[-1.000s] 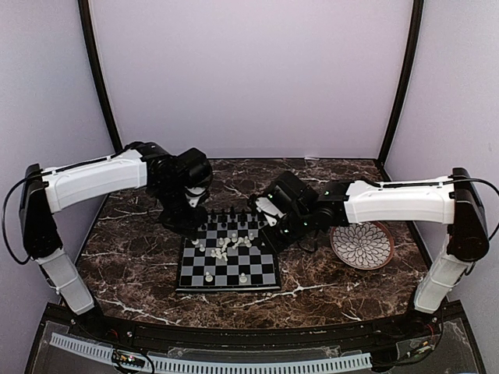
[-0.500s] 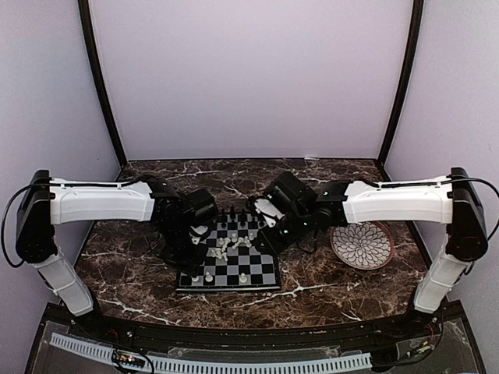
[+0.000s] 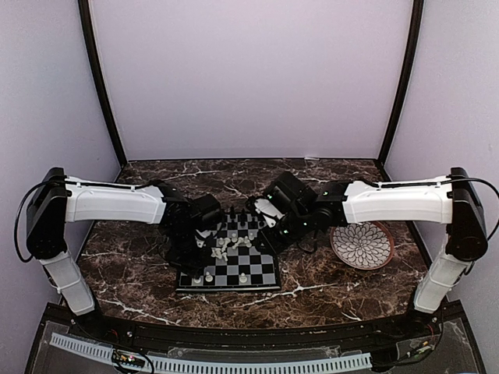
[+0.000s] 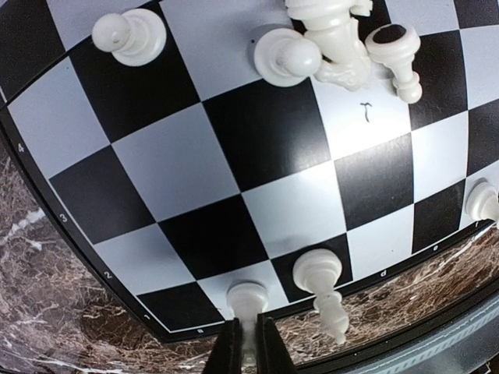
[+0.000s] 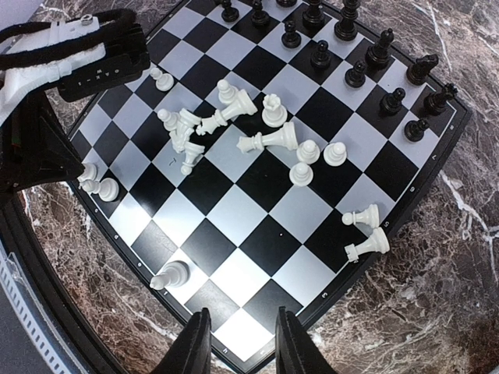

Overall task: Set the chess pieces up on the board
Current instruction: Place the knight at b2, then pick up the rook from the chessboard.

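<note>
Since the earlier frame, the left arm has swung lower, over the board's (image 4: 265, 132) left near corner. The left gripper (image 4: 248, 333) is clamped on a white piece (image 4: 247, 298) standing between its fingers. The right wrist view shows you the toppled white pieces (image 5: 269, 140) ahead of the right gripper (image 5: 242, 318), whose jaws are half apart and empty.

I count one board (image 5: 257, 234) and one plate (image 3: 361, 245). There are at least a dozen black chess pieces (image 5: 356, 74) (the far row is cropped). The cream-white chess pieces (image 5: 273, 111) number about sixteen, though the tangled heap blurs an exact count.
</note>
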Controlling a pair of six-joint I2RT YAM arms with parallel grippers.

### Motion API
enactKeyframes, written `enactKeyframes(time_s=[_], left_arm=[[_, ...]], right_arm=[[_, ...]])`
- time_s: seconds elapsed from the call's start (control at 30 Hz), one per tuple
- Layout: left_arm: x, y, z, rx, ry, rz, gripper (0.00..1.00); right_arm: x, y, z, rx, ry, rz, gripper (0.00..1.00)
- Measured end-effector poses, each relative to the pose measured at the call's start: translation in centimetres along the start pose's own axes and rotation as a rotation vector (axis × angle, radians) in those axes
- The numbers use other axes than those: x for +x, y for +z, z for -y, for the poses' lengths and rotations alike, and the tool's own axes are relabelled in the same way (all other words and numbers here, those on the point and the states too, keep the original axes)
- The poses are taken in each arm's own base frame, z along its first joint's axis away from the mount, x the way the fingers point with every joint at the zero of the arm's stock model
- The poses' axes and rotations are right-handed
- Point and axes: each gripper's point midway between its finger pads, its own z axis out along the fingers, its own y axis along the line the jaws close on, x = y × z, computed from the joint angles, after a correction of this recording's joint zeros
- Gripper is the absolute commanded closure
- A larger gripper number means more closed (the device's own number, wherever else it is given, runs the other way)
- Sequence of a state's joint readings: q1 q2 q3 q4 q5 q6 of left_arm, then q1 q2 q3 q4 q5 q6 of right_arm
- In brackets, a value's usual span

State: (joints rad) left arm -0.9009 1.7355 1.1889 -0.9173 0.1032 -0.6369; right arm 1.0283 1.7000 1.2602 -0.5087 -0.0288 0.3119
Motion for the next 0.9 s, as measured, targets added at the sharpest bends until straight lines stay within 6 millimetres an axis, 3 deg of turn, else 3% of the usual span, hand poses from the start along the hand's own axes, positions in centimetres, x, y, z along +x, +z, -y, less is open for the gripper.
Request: enactKeyframes(time_s=[0.17, 0.33, 0.53, 0.67, 0.77, 0.9], left_arm=[[-0.1, 0.0, -0.4, -0.020, -0.005, 0.009, 0.98], [-0.1, 0.1, -0.3, -0.019, -0.003, 0.006, 0.77], [-0.3, -0.4, -0.4, -0.032, 0.011, 0.011, 0.64], [-2.8, -3.6, 0.5, -0.040, 0.038, 0.111, 0.63], [-5.4, -7.1, 1.8, -0.014, 0.067, 0.234, 0.66], [-7.5, -9.3, 2.5, 0.004, 0.086, 0.308, 0.67]], right_arm=[[0.0, 0.0, 0.0, 0.000, -0.001, 0.000, 0.70], [0.0, 0.0, 0.0, 0.000, -0.004, 0.000, 0.70], [0.0, 0.1, 0.0, 0.000, -0.004, -0.002, 0.70], [-0.1, 0.0, 0.0, 0.000, -0.005, 0.001, 0.70], [-0.1, 0.0, 0.0, 0.000, -0.008, 0.001, 0.70], [-0.1, 0.0, 0.0, 0.000, -0.012, 0.001, 0.70]])
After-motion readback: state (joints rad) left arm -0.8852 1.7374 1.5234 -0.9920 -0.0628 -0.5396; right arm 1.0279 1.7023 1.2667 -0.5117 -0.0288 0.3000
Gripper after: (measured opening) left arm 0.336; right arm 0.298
